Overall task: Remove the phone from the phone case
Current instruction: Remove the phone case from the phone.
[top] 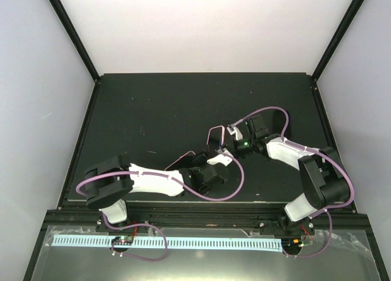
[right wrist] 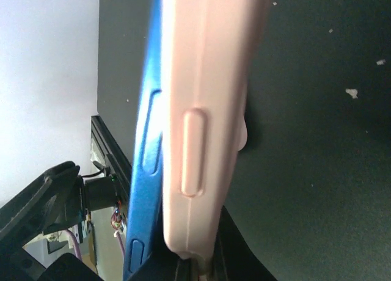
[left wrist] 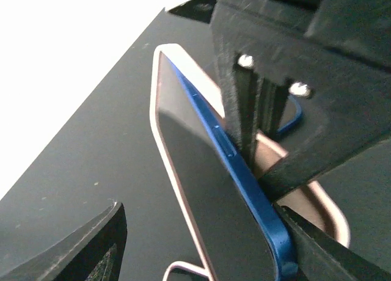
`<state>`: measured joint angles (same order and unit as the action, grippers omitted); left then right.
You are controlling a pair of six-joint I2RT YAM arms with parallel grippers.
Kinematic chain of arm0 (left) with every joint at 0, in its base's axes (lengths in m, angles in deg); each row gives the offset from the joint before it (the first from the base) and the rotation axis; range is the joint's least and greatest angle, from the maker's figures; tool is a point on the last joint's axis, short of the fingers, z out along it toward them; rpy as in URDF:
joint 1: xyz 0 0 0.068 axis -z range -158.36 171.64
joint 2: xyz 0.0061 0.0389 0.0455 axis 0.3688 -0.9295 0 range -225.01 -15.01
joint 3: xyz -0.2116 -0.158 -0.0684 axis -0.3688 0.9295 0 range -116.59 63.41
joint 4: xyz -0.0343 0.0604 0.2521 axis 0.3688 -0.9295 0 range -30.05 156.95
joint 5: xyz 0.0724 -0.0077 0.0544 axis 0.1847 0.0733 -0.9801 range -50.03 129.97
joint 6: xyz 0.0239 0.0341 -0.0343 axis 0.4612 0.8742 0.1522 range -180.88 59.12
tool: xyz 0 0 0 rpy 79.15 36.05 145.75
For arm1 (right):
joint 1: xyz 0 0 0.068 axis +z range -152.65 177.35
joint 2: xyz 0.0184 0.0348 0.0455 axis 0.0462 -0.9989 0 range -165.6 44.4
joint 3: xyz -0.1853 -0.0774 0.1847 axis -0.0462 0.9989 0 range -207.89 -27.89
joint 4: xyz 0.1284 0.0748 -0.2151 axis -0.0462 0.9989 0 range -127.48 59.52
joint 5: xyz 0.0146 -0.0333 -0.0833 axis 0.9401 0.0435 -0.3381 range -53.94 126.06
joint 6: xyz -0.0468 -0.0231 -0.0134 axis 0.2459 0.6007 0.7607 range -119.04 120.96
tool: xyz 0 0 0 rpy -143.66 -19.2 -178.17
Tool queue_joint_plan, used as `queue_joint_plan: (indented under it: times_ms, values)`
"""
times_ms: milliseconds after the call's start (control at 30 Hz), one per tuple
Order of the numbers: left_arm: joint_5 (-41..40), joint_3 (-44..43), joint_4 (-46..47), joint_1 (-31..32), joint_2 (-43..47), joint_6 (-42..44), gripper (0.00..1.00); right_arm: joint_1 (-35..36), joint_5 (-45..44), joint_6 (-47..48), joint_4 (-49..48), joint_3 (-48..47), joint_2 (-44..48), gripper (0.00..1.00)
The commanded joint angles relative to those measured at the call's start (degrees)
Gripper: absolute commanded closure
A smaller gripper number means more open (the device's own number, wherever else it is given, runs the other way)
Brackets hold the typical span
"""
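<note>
The phone (left wrist: 208, 189) has a blue frame and a dark screen, and it sits in a pale pink phone case (left wrist: 160, 128). Its right blue edge stands lifted clear of the case wall, with the pink inside (left wrist: 317, 201) showing behind it. My right gripper (right wrist: 195, 269) is shut on the side wall of the case (right wrist: 208, 110), and the blue phone edge (right wrist: 146, 171) lies just beside it. My left gripper (left wrist: 201, 232) is open around the phone. One finger (left wrist: 91, 250) stands apart from the case rim, the other touches the blue edge. From above, both grippers meet mid-table at the case (top: 211, 134).
The black table mat (top: 159, 110) lies under both arms, bounded by a black frame and white walls. Purple cables loop off the right arm (top: 269, 113) and the left arm (top: 208, 198). The left arm's body (right wrist: 36, 214) shows low in the right wrist view.
</note>
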<state>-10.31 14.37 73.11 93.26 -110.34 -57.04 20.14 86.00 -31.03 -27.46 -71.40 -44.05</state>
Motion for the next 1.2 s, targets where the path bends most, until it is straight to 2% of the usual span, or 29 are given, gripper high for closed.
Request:
queue_joint_plan:
  times_ms: [0, 67, 367, 533, 633, 833, 1033, 1167]
  values:
    - [-17.5, 1.8, -4.7, -1.6, -2.9, 0.0, 0.37, -0.2, 7.9, 0.1, -2.1, -1.5, 1.5, 0.99]
    - [-17.9, 2.8, -3.6, -1.8, -2.0, 0.0, 0.43, -0.3, 8.2, 0.2, -2.3, -1.4, 1.4, 0.99]
    - [-13.2, 3.1, 2.2, -1.9, 0.1, 4.9, 0.86, -0.2, 7.1, 0.8, -2.0, -1.5, 1.7, 0.99]
    - [-11.7, 2.6, 3.2, -1.8, 2.9, 5.4, 0.93, -0.2, 1.3, 3.7, -0.2, -1.6, 3.6, 0.99]
    - [-7.3, 2.2, 0.7, -1.5, 6.8, 3.8, 0.98, -0.2, -5.1, 6.7, 1.3, -1.7, 5.1, 0.99]
    - [-3.6, 2.6, -5.3, -0.4, 15.0, -3.4, 0.98, -0.2, -20.8, 13.4, 2.9, -2.7, 6.8, 0.99]
    - [-0.3, 8.8, -4.1, -0.4, 25.7, -7.9, 0.98, -0.2, -27.4, 16.6, 4.3, -4.0, 5.6, 0.99]
    - [-1.0, 12.2, -3.3, -0.5, 28.3, -8.4, 0.98, -1.1, -32.7, 18.4, 7.7, -6.9, 8.0, 0.99]
